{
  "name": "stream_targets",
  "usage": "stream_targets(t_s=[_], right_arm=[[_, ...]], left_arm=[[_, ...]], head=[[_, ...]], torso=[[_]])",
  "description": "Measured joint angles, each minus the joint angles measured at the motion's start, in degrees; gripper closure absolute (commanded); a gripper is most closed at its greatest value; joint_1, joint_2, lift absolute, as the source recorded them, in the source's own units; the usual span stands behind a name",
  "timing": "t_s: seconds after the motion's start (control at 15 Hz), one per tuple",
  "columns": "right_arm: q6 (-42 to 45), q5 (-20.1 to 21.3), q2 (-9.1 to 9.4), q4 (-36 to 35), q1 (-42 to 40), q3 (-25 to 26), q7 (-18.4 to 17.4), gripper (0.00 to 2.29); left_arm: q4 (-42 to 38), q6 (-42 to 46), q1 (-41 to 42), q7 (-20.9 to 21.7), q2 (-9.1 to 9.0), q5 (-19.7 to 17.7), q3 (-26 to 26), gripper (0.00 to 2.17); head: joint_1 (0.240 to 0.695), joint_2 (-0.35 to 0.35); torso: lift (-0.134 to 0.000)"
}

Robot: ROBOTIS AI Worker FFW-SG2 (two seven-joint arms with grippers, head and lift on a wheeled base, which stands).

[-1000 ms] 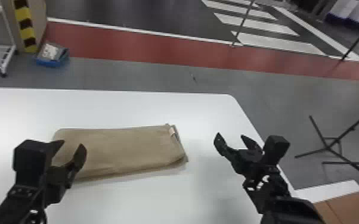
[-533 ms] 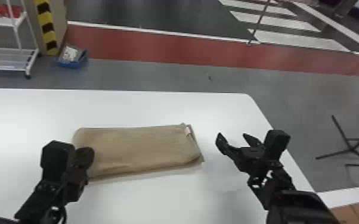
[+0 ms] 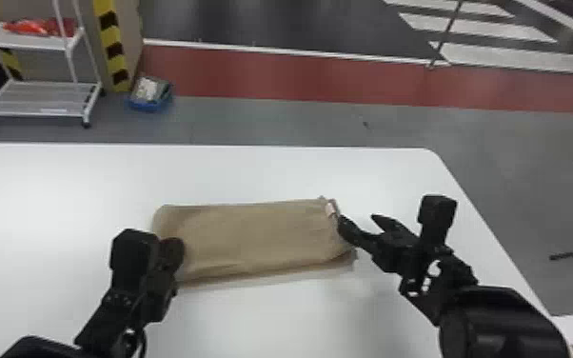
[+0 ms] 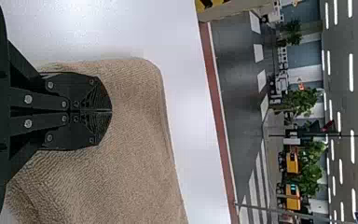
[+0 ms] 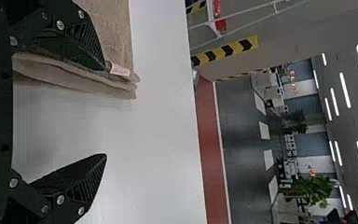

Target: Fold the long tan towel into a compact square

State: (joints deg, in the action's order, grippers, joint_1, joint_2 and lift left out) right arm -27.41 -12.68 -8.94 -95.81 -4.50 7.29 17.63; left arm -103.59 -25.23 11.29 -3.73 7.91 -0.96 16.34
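While the white worktop (image 3: 271,171) stretches beneath everything, the tan towel (image 3: 252,238) lies on it between the two arms, folded into a long rectangle. The left gripper (image 3: 173,245) is closed over the towel's left end, though whether cloth is pinched I cannot tell. The right gripper (image 3: 358,221) stands open at the other end, one finger over the towel's edge beside a small pale label (image 3: 331,208).

Your towel (image 3: 252,238): tan. Your table (image 3: 252,174): white. Floor strip (image 3: 300,76): red. Post (image 3: 113,50): yellow-black striped. Your left gripper (image 3: 175,243), right gripper (image 3: 357,221): black.
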Motion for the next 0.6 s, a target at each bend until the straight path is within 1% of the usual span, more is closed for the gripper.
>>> stream_targets(t_s=[0.07,0.13,0.27,0.4,0.47,0.6], right_arm=[[-1.66,0.4,-0.08,-0.03,0.4,-0.45,0.76,0.48],[-3.35,0.86,-0.16,-0.1,0.72,-0.77,1.79,0.5],[-6.07,1.27,-0.2,-0.39,0.97,-0.93,3.66,0.65],[-9.16,1.04,-0.2,-0.62,1.25,-0.67,5.7,0.68],[-10.47,0.69,-0.2,-0.72,1.33,-0.43,6.6,0.79],[-13.27,-0.09,-0.21,-0.86,1.46,0.09,8.39,1.21]], left_arm=[[-0.04,0.21,0.17,-0.04,0.0,0.0,0.02,2.06],[-0.14,0.37,0.34,-0.05,0.0,0.0,0.03,2.06],[-0.51,0.47,0.74,-0.12,0.0,0.1,0.08,2.06],[-0.68,0.48,0.9,-0.14,0.0,0.22,0.15,2.06],[-0.68,0.48,0.91,-0.14,0.0,0.29,0.18,2.06],[-0.75,0.4,0.91,-0.14,0.0,0.42,0.25,2.06]], head=[[0.695,-0.155],[0.695,-0.15],[0.695,-0.141],[0.695,-0.136],[0.695,-0.135],[0.695,-0.131]], torso=[[-0.123],[-0.123],[-0.123],[-0.123],[-0.123],[-0.123]])
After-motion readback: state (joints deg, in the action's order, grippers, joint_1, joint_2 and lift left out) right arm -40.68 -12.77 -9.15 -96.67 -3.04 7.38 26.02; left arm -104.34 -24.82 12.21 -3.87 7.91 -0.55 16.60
